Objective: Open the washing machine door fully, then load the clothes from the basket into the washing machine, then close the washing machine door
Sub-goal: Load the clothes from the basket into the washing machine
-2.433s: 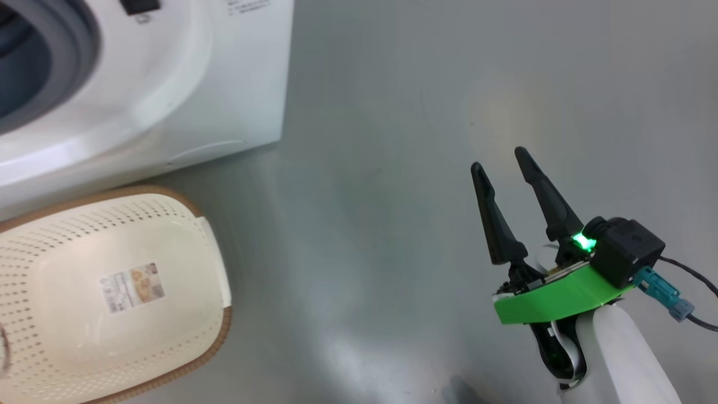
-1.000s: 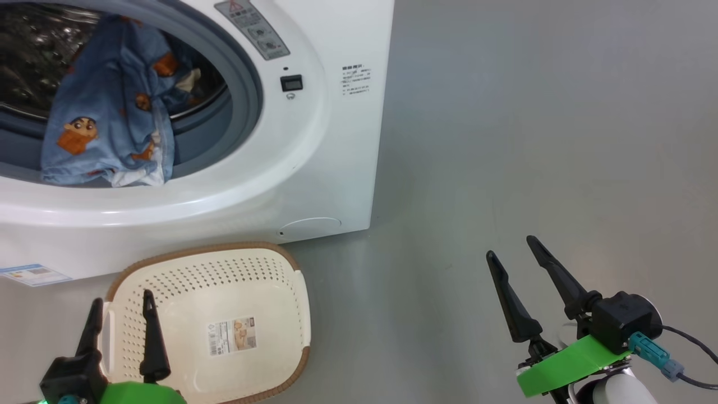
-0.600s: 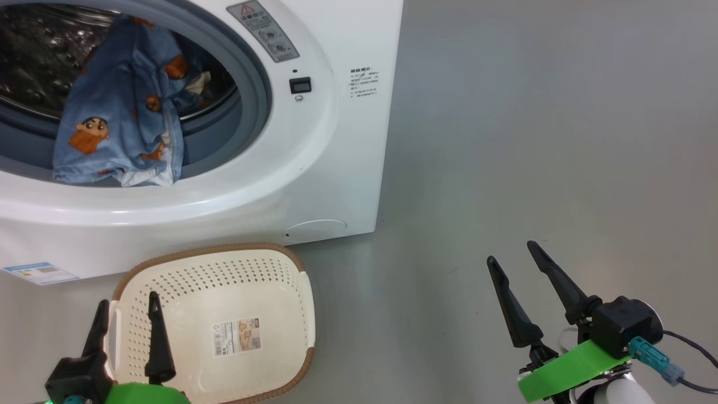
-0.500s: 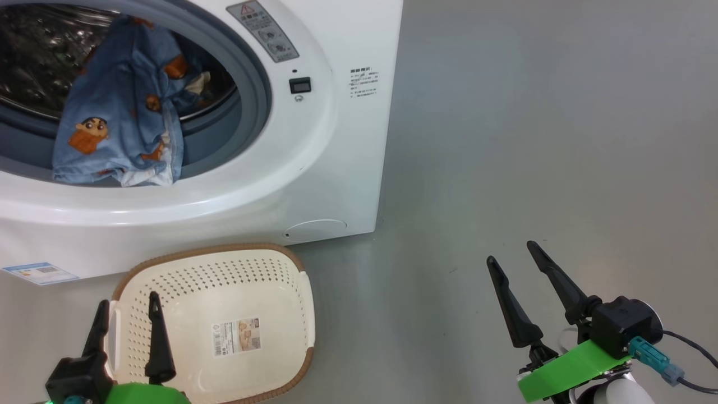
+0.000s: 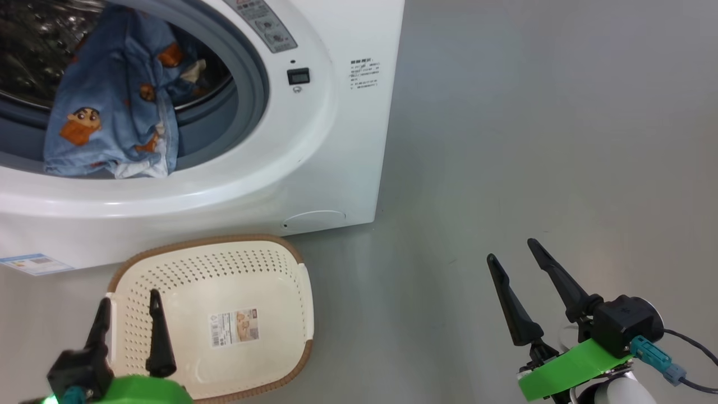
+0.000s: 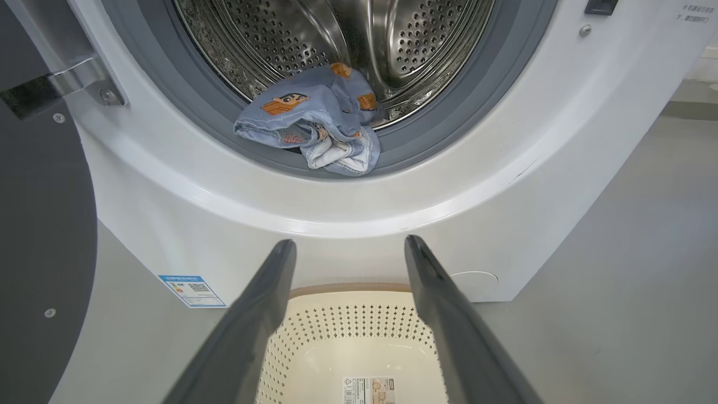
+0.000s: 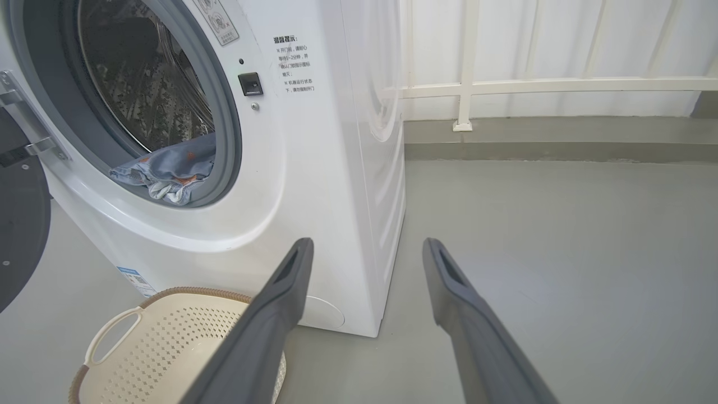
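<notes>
Clothes [image 5: 106, 106] of light-blue fabric printed with orange-brown cartoon figures lie bunched in the mouth of the big white front-loading washing machine [image 5: 336, 140]. They drape over the lower part of the grey rubber gasket [image 5: 249, 106], with the perforated steel drum [image 6: 392, 45] behind them (a pale cream hem hangs lowest, toward the front lip). The washing machine door [image 6: 45, 213], a large round dark panel, stands swung open at the left of the left wrist view, carried on a metal hinge [image 6: 67, 78]. On the grey floor [image 5: 533, 140] just in front of the machine sits the small cream-white perforated plastic basket [image 5: 185, 269] with a brown woven-look rim, its bare bottom showing a label sticker [image 5: 234, 327]. The left gripper [image 5: 129, 299] hovers over the basket's left side, its two long dark fingers spread apart with nothing between them, pointing toward the machine. The right gripper [image 5: 511, 251] hangs over bare floor well to the right of the basket, its fingers likewise spread and holding nothing. A blue energy label [image 5: 33, 262] sits low on the machine's front, and a round filter cap [image 5: 314, 219] lies near its lower right corner.
</notes>
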Motion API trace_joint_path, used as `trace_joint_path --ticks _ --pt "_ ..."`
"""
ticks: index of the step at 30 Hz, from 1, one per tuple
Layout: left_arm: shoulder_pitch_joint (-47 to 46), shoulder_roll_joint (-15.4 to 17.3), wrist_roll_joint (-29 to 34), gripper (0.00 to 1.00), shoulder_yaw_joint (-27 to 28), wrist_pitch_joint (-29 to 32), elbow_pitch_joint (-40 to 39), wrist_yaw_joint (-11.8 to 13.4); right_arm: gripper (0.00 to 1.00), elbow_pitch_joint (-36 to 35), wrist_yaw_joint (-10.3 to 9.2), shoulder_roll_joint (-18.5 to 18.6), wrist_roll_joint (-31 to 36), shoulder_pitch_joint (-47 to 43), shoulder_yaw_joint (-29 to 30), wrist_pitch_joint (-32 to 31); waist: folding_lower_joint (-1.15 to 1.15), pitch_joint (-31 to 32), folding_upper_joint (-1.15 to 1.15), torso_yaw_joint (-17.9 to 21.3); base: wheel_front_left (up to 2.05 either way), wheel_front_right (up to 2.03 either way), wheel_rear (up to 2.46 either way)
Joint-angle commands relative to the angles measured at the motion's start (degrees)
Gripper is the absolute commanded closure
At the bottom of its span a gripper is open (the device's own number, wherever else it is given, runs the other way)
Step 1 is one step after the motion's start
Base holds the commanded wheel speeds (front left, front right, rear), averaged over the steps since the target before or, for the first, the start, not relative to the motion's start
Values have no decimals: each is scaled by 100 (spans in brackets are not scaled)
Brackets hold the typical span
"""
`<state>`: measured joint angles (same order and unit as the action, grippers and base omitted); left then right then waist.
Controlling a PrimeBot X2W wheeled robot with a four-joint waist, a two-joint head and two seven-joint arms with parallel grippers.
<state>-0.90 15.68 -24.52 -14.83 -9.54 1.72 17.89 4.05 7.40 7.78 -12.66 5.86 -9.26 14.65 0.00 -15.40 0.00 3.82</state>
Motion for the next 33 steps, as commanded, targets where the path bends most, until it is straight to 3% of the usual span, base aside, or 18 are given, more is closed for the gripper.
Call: trace_joint_path --ticks 1,13,21,33 --pt "-253 134 -37 0 190 16 -78 -15 0 -165 9 44 56 27 -129 -5 0 -55 0 -2 0 0 0" --pt "-1530 458 -375 0 197 842 437 -524 0 -226 9 -7 20 341 -198 17 0 -732 0 135 0 0 0" --pt "-2760 989 -424 0 277 1618 546 -811 0 -201 9 -68 -64 653 -244 32 0 -1182 0 312 0 0 0" --pt "-4269 1866 -282 0 278 2941 834 -1047 0 -256 9 -284 -188 1044 -353 34 0 -1705 0 694 0 0 0"
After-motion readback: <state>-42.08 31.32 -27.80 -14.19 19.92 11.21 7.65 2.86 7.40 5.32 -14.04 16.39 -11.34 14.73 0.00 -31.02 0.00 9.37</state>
